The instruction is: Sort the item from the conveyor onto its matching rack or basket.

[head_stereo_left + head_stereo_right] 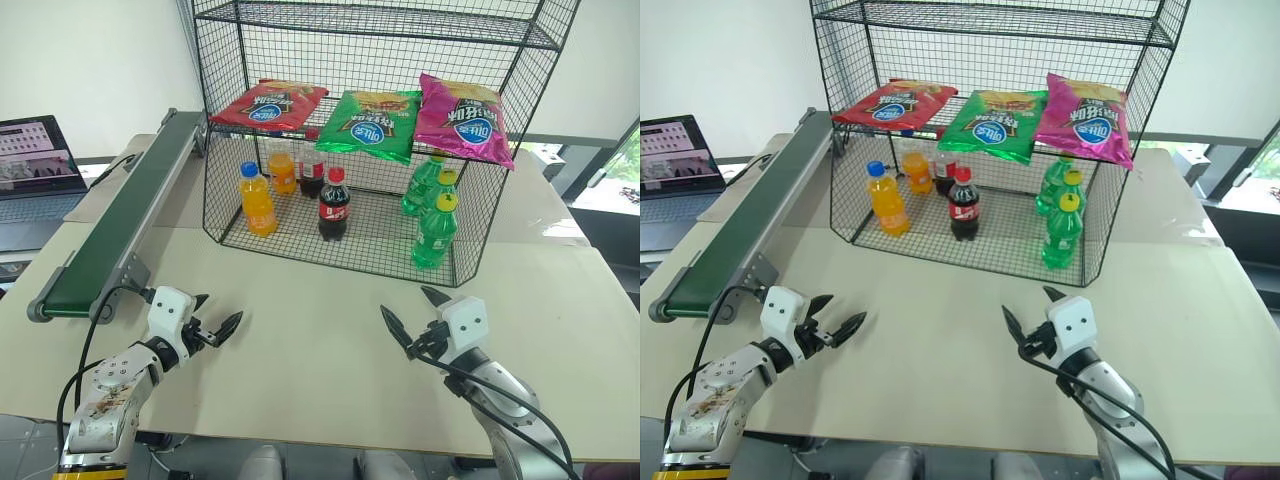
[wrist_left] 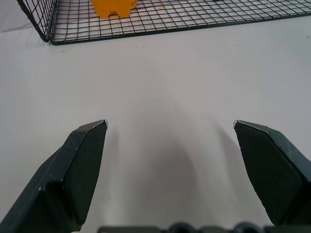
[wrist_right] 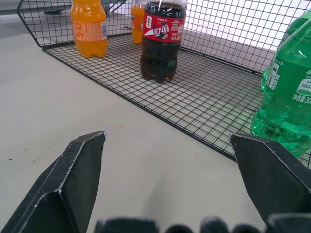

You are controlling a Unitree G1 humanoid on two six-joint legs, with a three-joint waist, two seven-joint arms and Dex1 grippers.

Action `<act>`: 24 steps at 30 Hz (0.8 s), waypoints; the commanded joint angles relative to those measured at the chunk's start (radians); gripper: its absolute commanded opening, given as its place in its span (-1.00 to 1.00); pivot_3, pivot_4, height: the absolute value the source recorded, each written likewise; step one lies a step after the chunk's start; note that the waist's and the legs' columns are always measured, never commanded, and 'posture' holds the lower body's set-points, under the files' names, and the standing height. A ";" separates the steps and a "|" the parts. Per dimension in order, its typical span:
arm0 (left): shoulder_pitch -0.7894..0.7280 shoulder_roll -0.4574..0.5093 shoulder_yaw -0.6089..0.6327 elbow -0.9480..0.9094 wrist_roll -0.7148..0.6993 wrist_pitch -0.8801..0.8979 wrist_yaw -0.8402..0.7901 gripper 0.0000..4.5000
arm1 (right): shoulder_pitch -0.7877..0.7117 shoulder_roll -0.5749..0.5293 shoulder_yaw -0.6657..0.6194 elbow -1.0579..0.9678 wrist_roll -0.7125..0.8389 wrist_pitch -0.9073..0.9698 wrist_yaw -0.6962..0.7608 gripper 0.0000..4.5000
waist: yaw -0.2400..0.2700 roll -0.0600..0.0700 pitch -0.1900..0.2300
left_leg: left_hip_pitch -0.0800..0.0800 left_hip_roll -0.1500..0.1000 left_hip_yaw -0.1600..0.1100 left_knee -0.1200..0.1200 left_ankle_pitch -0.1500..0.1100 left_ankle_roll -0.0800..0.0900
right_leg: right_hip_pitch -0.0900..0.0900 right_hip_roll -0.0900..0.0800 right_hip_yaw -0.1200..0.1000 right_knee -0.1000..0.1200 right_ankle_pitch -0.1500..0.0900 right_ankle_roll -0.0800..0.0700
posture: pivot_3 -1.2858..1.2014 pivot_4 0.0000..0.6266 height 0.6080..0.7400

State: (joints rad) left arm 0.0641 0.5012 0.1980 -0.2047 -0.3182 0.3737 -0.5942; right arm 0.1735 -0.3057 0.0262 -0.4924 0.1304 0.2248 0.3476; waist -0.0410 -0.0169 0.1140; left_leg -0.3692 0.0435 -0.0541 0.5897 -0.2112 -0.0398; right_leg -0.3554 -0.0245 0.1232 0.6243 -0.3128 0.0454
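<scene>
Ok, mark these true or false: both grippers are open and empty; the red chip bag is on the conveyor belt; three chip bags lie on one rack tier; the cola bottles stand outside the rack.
1. Left gripper and right gripper are open and empty. True.
2. The flat red crinkly chip bag is on the long dark-green conveyor belt. False: it lies on the black wire-grid rack's middle tier.
3. Red, green and magenta bags share one tier. True.
4. The cola bottles stand outside the rack. False: on its bottom tier.

Ahead of the grippers stand orange soda bottles (image 1: 258,205), cola bottles (image 1: 334,205) and green soda bottles (image 1: 433,232); above them lie a green chip bag (image 1: 374,124) and a magenta chip bag (image 1: 460,118). A laptop (image 1: 35,160) sits open far beyond the left gripper's outer side.
</scene>
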 commanded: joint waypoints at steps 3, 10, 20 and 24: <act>-0.006 0.004 0.002 -0.001 0.005 -0.051 -0.014 0.98 | 0.007 -0.008 -0.025 -0.060 0.001 -0.027 -0.004 1.00 | 0.000 0.000 0.000 | 0.000 0.000 0.000 0.000 0.000 0.000 | 0.000 0.000 0.000 0.000 0.000 0.000 | 0.03 -0.52 0.97; -0.003 -0.016 0.012 -0.023 -0.008 -0.056 0.012 0.98 | -0.015 -0.005 -0.025 -0.062 -0.002 -0.024 -0.012 1.00 | -0.001 0.000 0.000 | 0.000 0.000 0.000 0.000 0.000 0.000 | 0.000 0.000 0.000 0.000 0.000 0.000 | 0.03 -0.52 0.97; -0.013 -0.019 0.006 -0.038 -0.009 -0.046 0.026 0.98 | -0.030 0.004 -0.012 -0.059 -0.008 -0.025 -0.021 1.00 | -0.001 0.000 0.000 | 0.000 0.000 0.000 0.000 0.000 0.000 | 0.000 0.000 0.000 0.000 0.000 0.000 | 0.03 -0.52 0.97; -0.022 -0.018 0.002 -0.034 -0.008 -0.045 0.028 0.98 | -0.033 0.005 -0.013 -0.060 -0.008 -0.025 -0.023 1.00 | 0.000 0.000 0.000 | 0.000 0.000 0.000 0.000 0.000 0.000 | 0.000 0.000 0.000 0.000 0.000 0.000 | 0.03 -0.52 0.97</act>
State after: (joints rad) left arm 0.0541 0.4803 0.1955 -0.2058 -0.3190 0.3342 -0.5701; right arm 0.1532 -0.3021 0.0237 -0.5103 0.1209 0.2248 0.3275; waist -0.0412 -0.0169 0.1141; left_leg -0.3691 0.0434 -0.0541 0.5897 -0.2112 -0.0397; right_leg -0.3553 -0.0244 0.1231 0.6244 -0.3128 0.0454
